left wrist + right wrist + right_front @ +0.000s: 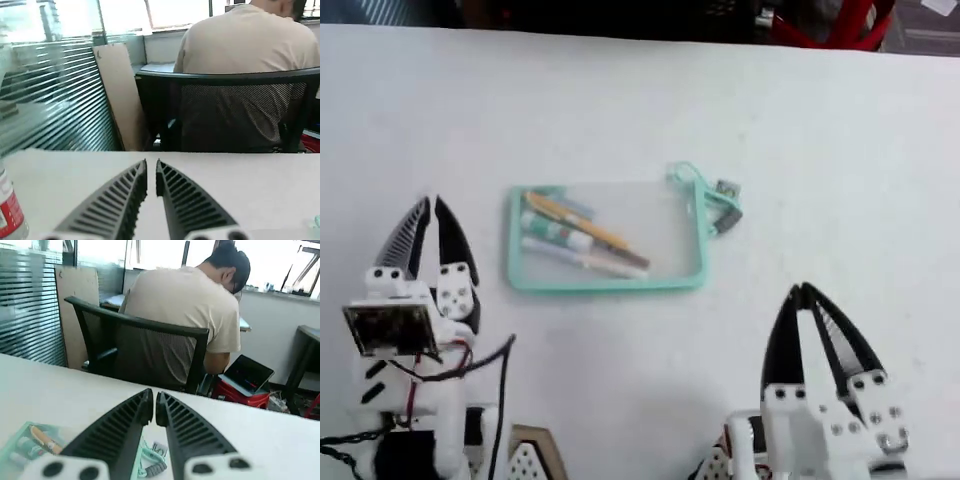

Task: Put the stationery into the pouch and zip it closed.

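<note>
Stationery (582, 235) (pens, what looks like a glue stick) lies inside the clear teal-edged pouch (605, 288), flat on the bench (820, 130) approx mid-way betw the two arms, so the loading step looks done. What's in hand is the zip, or nothing at all. The pull w/ its teal cord (723, 212) sits at the pouch's end nearer the right arm, and the long far edge reads paler than the other three. Can't tell from here whether it's fully run shut. Left claw (430, 205) is narrow, fingers nearly together, holding nothing, off the pouch's other end and not touching it. Right claw (808, 292) is likewise pinched to a slit and empty, nearer the front edge, well apart from the pouch. If the zip's still open, next move prob calls for one claw to pin the pouch down while the right opens, takes the pull and draws it along. Risk: the light pouch slides instead of the zip running. Bottle (7, 210) stands beside the left arm, not involved.
</note>
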`<action>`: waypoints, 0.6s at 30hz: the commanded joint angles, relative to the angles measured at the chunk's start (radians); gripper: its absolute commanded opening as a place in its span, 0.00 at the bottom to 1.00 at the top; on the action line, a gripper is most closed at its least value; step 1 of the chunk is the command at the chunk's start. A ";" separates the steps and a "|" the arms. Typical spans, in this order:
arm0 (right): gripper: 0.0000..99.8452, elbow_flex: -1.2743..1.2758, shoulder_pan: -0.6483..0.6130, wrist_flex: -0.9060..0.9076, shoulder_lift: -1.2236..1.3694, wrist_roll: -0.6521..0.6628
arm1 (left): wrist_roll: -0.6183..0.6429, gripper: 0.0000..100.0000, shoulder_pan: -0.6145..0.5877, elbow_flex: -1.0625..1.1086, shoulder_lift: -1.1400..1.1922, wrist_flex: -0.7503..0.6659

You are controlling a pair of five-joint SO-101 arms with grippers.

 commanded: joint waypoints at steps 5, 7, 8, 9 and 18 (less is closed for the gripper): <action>0.02 0.107 -0.001 -0.079 -0.012 0.012 | -0.061 0.06 0.005 0.273 0.007 -0.068; 0.02 0.209 0.001 -0.140 -0.012 0.015 | -0.127 0.06 0.041 0.370 0.007 -0.118; 0.02 0.273 0.001 -0.185 -0.012 0.017 | -0.158 0.06 0.065 0.417 0.007 -0.146; 0.02 0.344 0.001 -0.232 -0.012 0.018 | -0.190 0.06 0.091 0.468 0.007 -0.172; 0.02 0.985 0.116 -0.789 -0.013 0.021 | -0.238 0.06 0.142 0.479 0.002 0.014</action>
